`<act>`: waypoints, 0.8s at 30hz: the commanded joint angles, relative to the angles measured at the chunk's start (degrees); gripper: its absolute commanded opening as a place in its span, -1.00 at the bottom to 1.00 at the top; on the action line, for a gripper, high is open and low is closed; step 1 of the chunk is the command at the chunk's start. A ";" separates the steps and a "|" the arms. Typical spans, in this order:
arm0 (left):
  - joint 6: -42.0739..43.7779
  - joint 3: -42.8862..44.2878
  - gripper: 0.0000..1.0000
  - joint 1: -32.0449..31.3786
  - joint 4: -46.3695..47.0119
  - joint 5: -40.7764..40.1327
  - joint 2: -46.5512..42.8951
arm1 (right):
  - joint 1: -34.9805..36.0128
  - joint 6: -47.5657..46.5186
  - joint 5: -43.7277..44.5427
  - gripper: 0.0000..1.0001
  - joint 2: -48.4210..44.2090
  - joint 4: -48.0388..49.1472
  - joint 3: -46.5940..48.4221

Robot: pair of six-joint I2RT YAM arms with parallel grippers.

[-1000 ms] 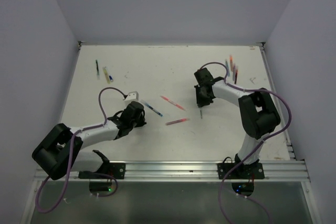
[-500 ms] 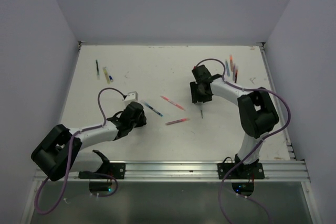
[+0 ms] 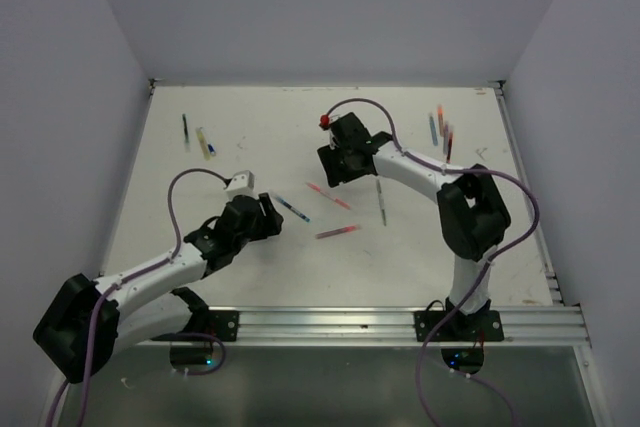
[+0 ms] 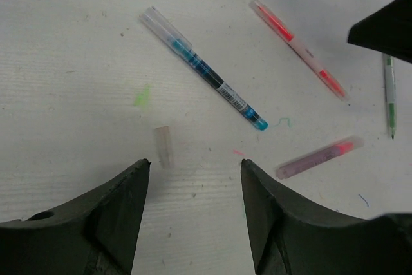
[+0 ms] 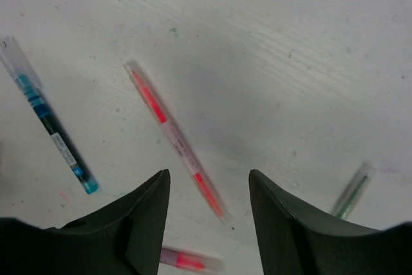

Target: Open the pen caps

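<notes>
Several thin pens lie mid-table: a blue pen, a red pen, a pink-purple pen and a green pen. A small clear pen cap lies loose on the table just ahead of my left gripper's left fingertip. My left gripper is open and empty, a little short of the blue pen. My right gripper is open above the red pen, whose near end lies between its fingertips.
More pens lie at the back right and at the back left. Coloured ink marks dot the white table. Walls close the table in on the left, back and right.
Both grippers have opened. The right arm swung left from the green pen to over the red pen. The left arm rose a little.
</notes>
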 commanded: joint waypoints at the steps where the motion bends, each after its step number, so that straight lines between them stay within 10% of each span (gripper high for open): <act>1: 1.57 -1.11 0.26 0.36 0.19 2.07 -3.96 | 1.01 -3.01 -4.30 0.11 3.83 0.01 2.62; 16: 3.15 -2.08 0.25 0.36 0.64 6.91 -10.21 | 3.38 -4.41 -4.84 -0.24 10.16 0.98 2.18; 24: 6.93 -3.04 0.25 0.36 9.84 18.13 -9.95 | 3.47 -0.73 -2.30 -1.00 8.95 3.61 1.13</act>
